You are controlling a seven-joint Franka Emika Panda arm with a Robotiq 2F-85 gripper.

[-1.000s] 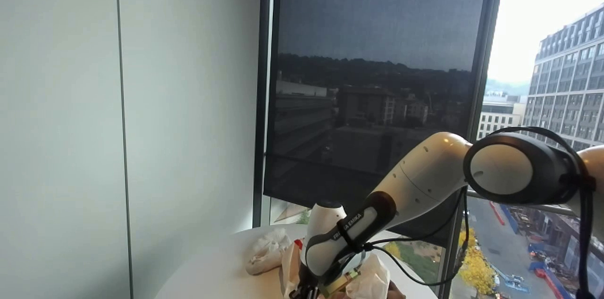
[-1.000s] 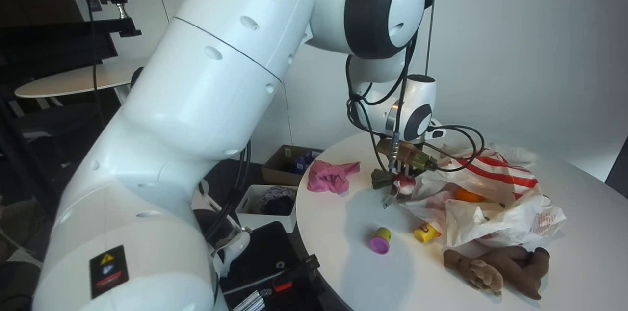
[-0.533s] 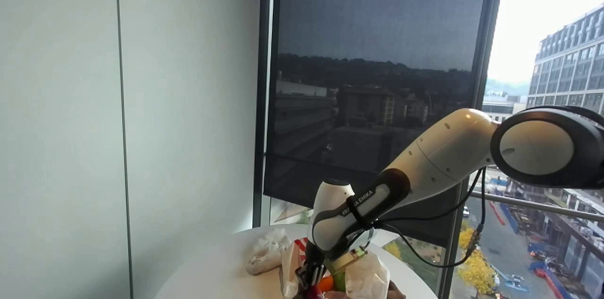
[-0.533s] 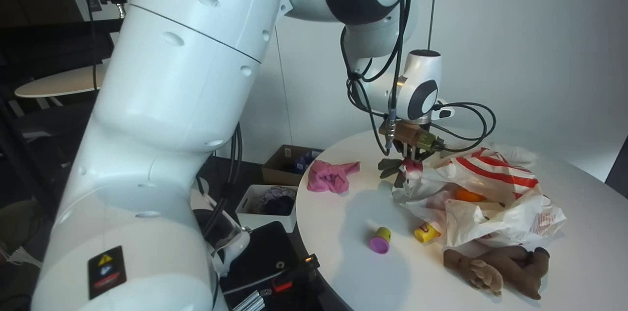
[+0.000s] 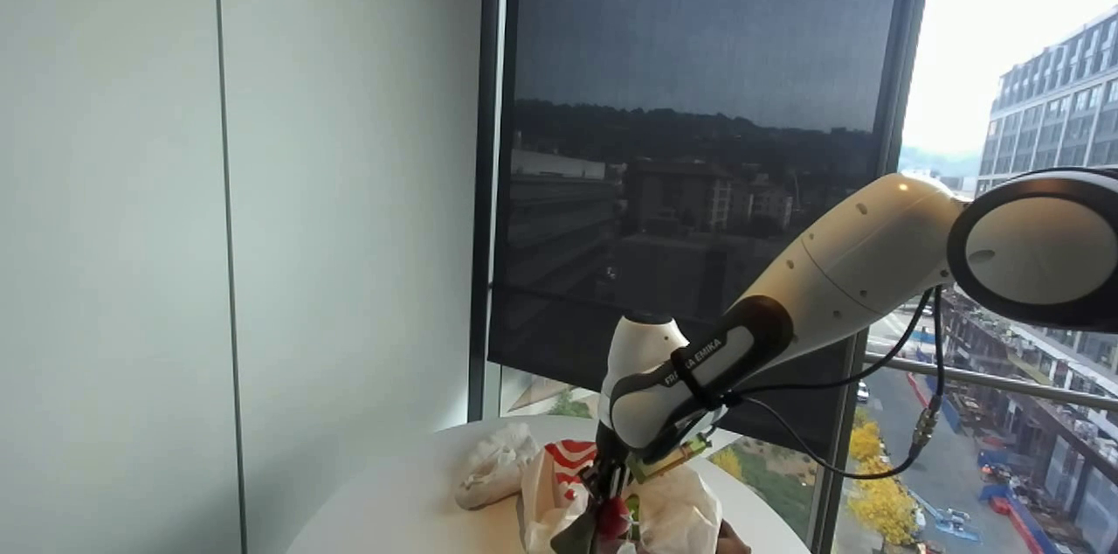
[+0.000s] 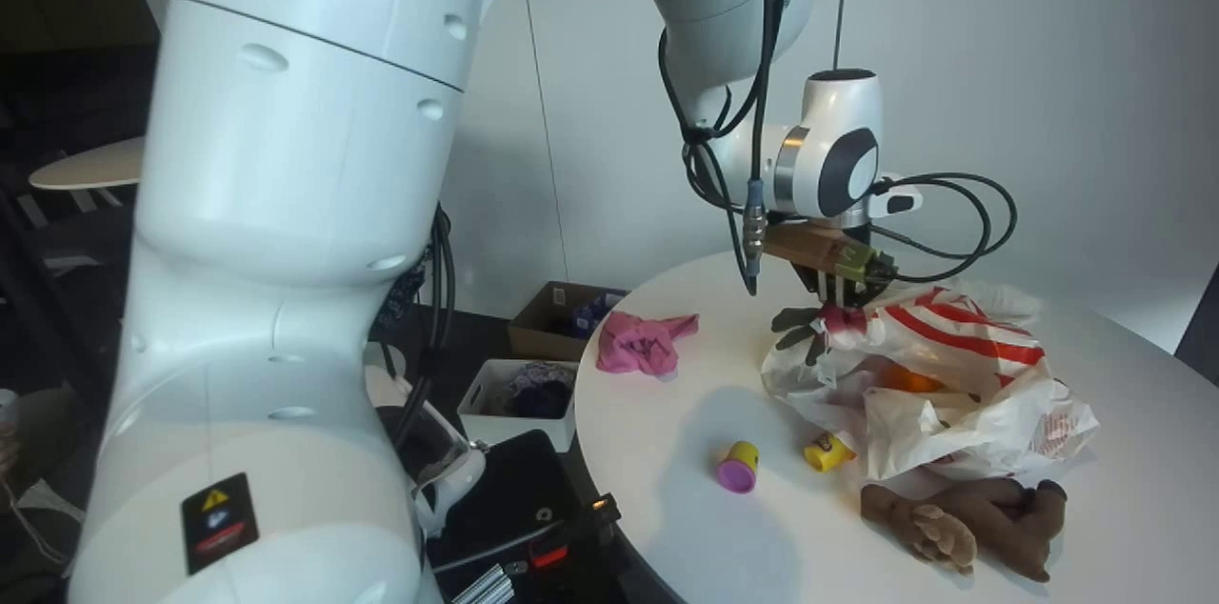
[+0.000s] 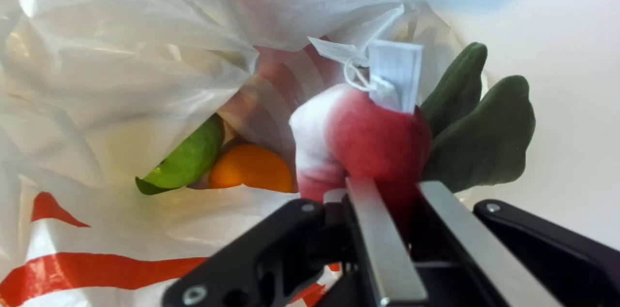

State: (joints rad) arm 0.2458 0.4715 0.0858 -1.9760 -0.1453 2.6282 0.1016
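Red-and-white plush toy (image 7: pixel 368 137) we are pinching in our gripper (image 7: pixel 395 188), jaws barely parted, over the plastic bag (image 7: pixel 145 55), table (image 6: pixel 819 537) extending past its edges.

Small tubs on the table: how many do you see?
2, in an exterior view: a purple-ended tub on the table and a yellow tub beside the white plastic bag. More may be hidden by the bag.
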